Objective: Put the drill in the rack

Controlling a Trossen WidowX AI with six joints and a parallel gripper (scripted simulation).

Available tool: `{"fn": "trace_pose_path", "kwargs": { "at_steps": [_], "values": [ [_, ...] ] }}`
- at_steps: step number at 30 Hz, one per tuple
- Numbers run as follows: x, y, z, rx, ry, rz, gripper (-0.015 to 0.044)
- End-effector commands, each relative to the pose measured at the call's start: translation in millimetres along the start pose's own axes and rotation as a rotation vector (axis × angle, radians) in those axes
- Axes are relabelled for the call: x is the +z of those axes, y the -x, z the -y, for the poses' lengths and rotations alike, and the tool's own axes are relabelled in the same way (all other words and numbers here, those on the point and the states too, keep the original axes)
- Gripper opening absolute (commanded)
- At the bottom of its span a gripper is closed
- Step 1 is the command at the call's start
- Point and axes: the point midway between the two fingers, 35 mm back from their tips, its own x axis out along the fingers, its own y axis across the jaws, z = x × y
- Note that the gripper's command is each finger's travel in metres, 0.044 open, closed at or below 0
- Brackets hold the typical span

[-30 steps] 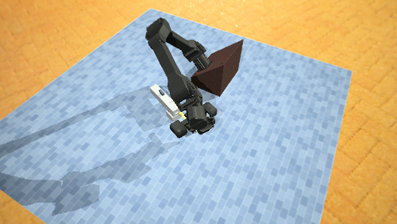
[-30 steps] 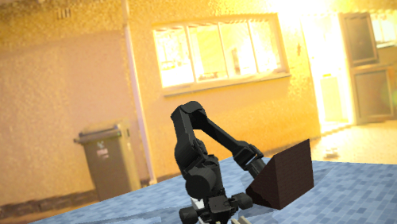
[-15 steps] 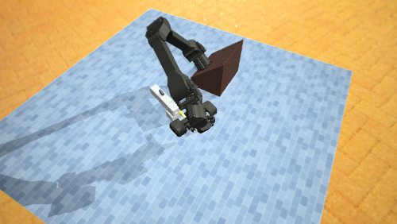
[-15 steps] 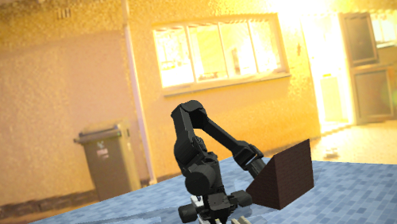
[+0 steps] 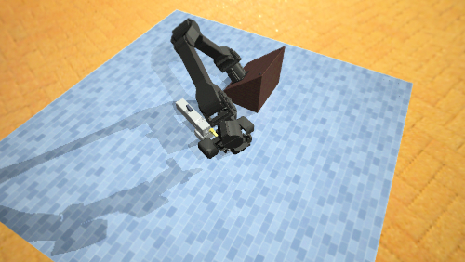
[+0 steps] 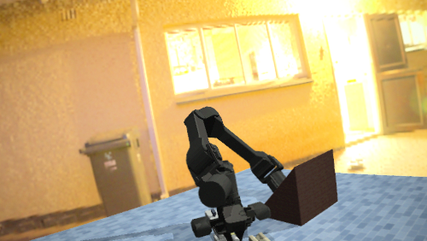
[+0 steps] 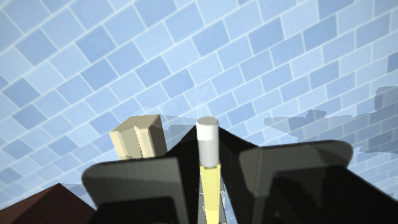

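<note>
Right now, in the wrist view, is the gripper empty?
No: the gripper is shut on the drill, whose white tip sticks out between the fingers.

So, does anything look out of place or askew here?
Nothing looks spilled or damaged. The gripper is shut on the drill, a thin yellow-and-white rod that sits straight between the fingers. The pale block lies flat on the mat, and the arm's base is mounted on the brown wedge's sloped face.

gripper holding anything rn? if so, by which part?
Yes. The gripper is shut on the drill, clamped on its yellow section just behind the white tip, which sticks out past the fingers.
</note>
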Motion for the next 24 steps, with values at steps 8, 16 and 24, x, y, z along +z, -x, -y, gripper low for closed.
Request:
{"fn": "trace_pose_path", "kwargs": {
  "at_steps": [8, 16, 24],
  "values": [
    [0.3, 6.7, 0.2, 0.001, -0.006, 0.004, 0.0],
    [0.4, 10.5, 0.3, 0.001, -0.006, 0.004, 0.0],
    [1.2, 11.9, -3.3, 0.001, -0.006, 0.004, 0.0]
  ]
}}
